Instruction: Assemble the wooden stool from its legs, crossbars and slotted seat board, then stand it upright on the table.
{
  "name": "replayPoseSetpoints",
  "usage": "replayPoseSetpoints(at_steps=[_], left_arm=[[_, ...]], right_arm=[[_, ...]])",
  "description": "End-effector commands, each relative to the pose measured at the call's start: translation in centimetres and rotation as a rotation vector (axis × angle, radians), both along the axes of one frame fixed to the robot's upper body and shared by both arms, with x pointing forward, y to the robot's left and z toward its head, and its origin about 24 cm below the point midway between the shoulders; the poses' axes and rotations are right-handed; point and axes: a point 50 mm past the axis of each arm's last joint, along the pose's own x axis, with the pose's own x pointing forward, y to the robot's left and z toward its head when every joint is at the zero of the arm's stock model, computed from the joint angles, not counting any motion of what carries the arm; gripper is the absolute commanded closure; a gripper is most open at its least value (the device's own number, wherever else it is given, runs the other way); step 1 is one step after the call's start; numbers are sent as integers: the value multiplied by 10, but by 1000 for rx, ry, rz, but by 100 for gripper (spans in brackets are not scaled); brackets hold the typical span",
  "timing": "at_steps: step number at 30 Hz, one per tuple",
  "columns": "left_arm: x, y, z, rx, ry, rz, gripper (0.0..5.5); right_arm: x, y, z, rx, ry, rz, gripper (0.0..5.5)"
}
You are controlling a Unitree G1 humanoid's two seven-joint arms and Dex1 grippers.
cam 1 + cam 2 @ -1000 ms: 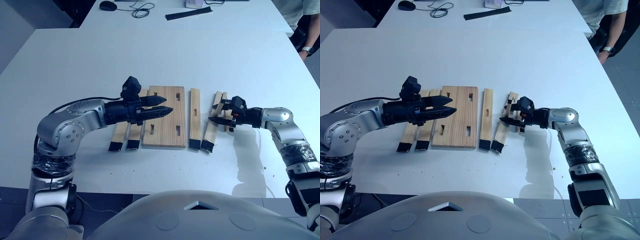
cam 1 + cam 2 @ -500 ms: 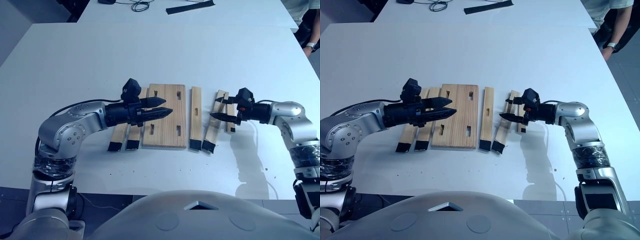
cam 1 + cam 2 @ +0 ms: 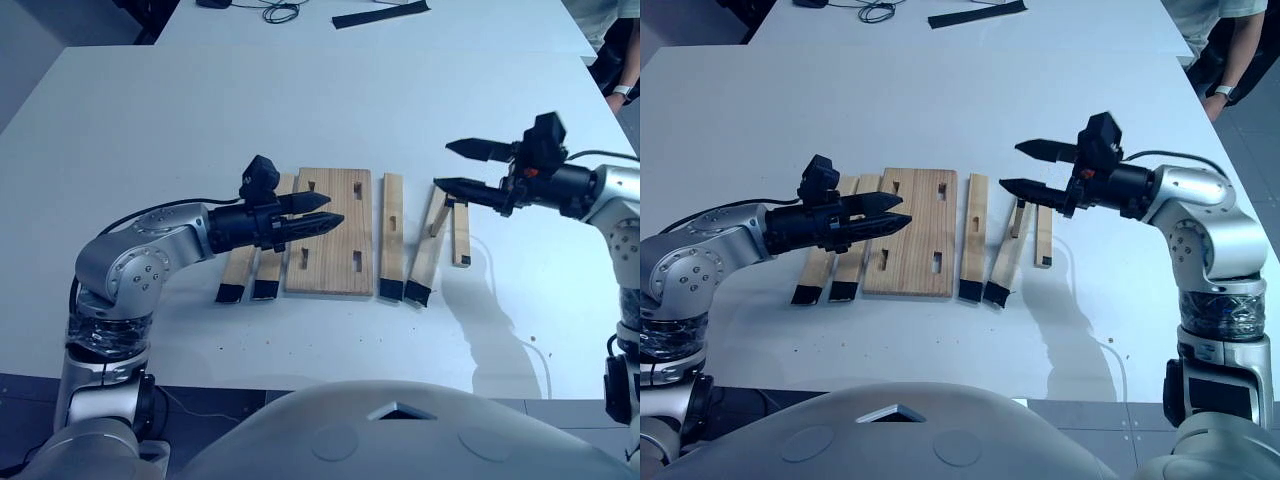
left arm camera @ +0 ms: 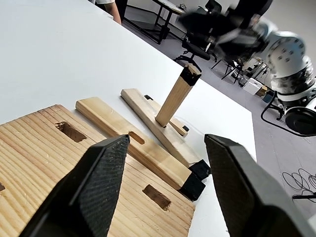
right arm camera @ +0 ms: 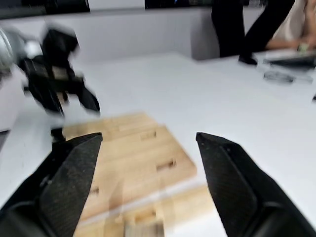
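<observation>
The slotted seat board (image 3: pixel 330 240) lies flat mid-table. Two black-tipped legs (image 3: pixel 255 268) lie side by side at its left. To its right lie a slotted leg (image 3: pixel 391 235), another leg (image 3: pixel 425 258) and a short bar (image 3: pixel 460 235). A short piece (image 4: pixel 175 101) leans upright on that leg. My left gripper (image 3: pixel 325 210) hovers open just above the board's left part, holding nothing. Raised above the right-hand pieces, my right gripper (image 3: pixel 458 166) is open and holds nothing.
The white table (image 3: pixel 150 130) has free room all round the parts. On a second table behind lie a black strip (image 3: pixel 380 14) and cables (image 3: pixel 280 10). A person's arm (image 3: pixel 615 85) shows at the far right edge.
My right gripper has risen from the right-hand pieces, moved right and spread its fingers wider. The left arm has kept still.
</observation>
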Motion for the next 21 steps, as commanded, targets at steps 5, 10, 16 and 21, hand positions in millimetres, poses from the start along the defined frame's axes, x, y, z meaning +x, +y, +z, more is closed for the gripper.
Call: replayPoseSetpoints(at_steps=[5,10,16,21], left_arm=[[15,3,-2,14,1,80,267],[15,1,-2,12,5,78,267],[16,1,-3,9,7,82,267],[16,1,-4,8,11,90,267]], right_arm=[[8,33,0,31,-59,-1,255],[10,42,4,25,-76,13,270],[15,51,18,37,-125,38,270],[18,53,19,41,-130,41,270]])
